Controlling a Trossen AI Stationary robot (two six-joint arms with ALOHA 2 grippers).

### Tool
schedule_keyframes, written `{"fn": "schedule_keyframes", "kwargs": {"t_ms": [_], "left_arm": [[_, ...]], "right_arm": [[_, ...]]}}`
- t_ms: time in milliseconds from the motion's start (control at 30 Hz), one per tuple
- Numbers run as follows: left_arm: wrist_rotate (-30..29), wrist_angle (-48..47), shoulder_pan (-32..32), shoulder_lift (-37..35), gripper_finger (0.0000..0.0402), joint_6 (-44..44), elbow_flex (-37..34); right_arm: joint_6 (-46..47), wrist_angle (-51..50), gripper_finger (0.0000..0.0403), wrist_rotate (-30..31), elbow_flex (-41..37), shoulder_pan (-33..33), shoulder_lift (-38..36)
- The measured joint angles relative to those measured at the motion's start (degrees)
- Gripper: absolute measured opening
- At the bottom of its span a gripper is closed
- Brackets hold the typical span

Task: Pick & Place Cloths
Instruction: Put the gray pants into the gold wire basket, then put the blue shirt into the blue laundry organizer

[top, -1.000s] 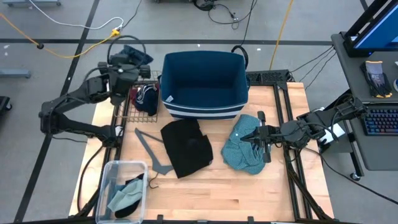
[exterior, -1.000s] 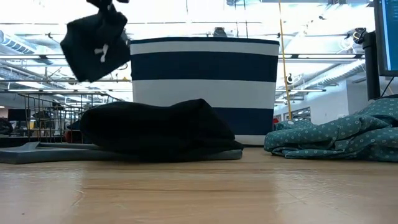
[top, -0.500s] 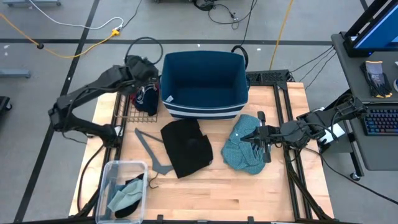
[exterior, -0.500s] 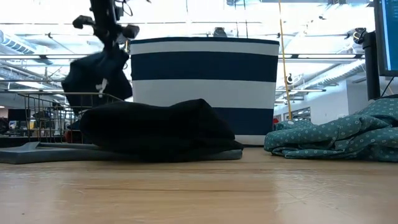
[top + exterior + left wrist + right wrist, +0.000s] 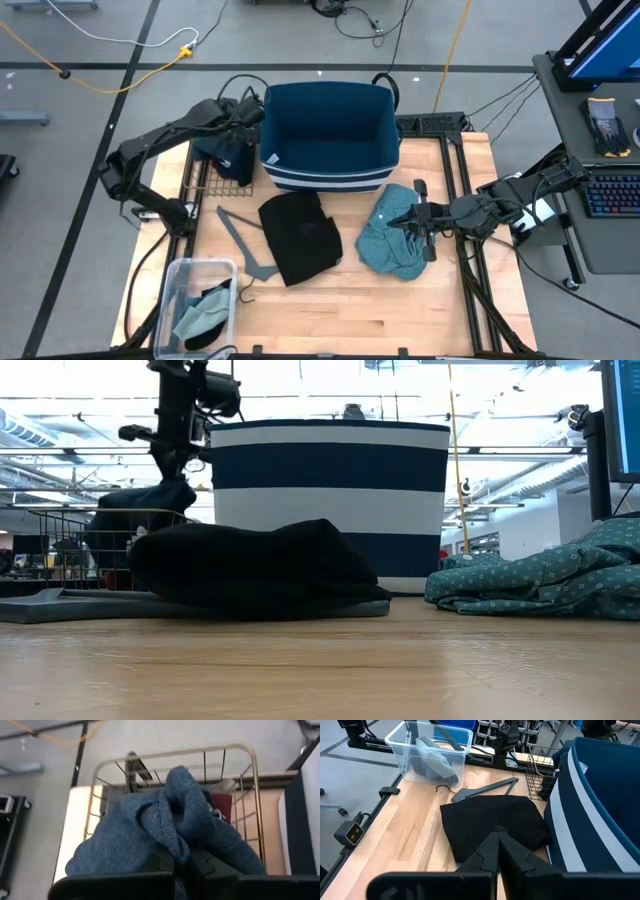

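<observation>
My left gripper (image 5: 247, 110) is at the blue bin's (image 5: 330, 135) left wall, over a wire basket (image 5: 198, 172), and is shut on a navy cloth (image 5: 145, 830). That cloth (image 5: 140, 515) hangs below it, its lower end down at the basket's rim. A maroon cloth (image 5: 223, 811) lies inside the basket. A black cloth (image 5: 298, 236) lies flat mid-table. A teal spotted cloth (image 5: 396, 243) lies crumpled to its right. My right gripper (image 5: 421, 222) hovers shut over the teal cloth. My left gripper pinches a bunched fold of the navy cloth (image 5: 176, 846) between its two fingers, slanting down from above. Several layers are gathered in the hold. The cloth hangs slack below the fingers (image 5: 178, 460), with its lower part at the wire basket.
A grey clothes hanger (image 5: 243, 243) lies left of the black cloth. A clear plastic box (image 5: 178, 290) at the near left corner holds a pale green cloth (image 5: 203, 312). The tall striped bin stands at the far middle, and bare wood lies along the near edge.
My left gripper has swung toward the blue bin and come down, tipping its fingers downward. The navy cloth, which hung high and clear, has sunk with it to the wire basket's rim. My gripper has stayed shut on it.
</observation>
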Motion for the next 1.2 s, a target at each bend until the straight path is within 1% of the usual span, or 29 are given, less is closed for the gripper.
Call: {"fn": "schedule_keyframes", "kwargs": {"t_ms": [133, 300, 433, 500, 633, 800, 967, 1067, 1200], "left_arm": [[4.3, 0.1, 1.4, 1.9, 0.0005, -0.2, -0.5], [10.0, 0.0, 3.2, 2.8, 0.0007, -1.5, -3.1], [11.3, -0.2, 3.5, 2.8, 0.0008, -3.0, -4.8], [11.3, -0.6, 3.5, 2.8, 0.0016, -2.8, -4.8], [10.7, -0.7, 3.5, 2.8, 0.0055, -2.3, -4.8], [10.0, -1.6, 3.5, 1.9, 0.0131, -2.3, -4.8], [9.6, -2.2, 3.5, -1.1, 0.0197, -2.3, -4.8], [9.5, -2.2, 3.5, -4.4, 0.0219, -2.3, -4.8], [9.6, -1.4, 3.3, -9.4, 0.0226, -2.5, -4.8]], "right_arm": [[0.0, -0.7, 0.0000, 0.0, 0.0, 0.0, 0.0], [0.0, -0.7, 0.0000, 0.0, 0.0, 0.0, 0.0], [0.0, -0.7, 0.0000, 0.0, 0.0, 0.0, 0.0], [0.0, -0.7, 0.0000, 0.0, 0.0, 0.0, 0.0], [0.0, -0.7, 0.0000, 0.0, 0.0, 0.0, 0.0], [1.4, -0.7, 0.0000, -0.1, 0.0, 0.0, 0.0], [1.7, -0.7, 0.0000, -0.1, 0.0, 0.0, 0.0], [1.6, -1.0, 0.0000, -0.1, 0.0, 0.0, 0.0], [1.6, -5.2, 0.0000, 0.1, 0.0, 0.0, 0.1]]}}
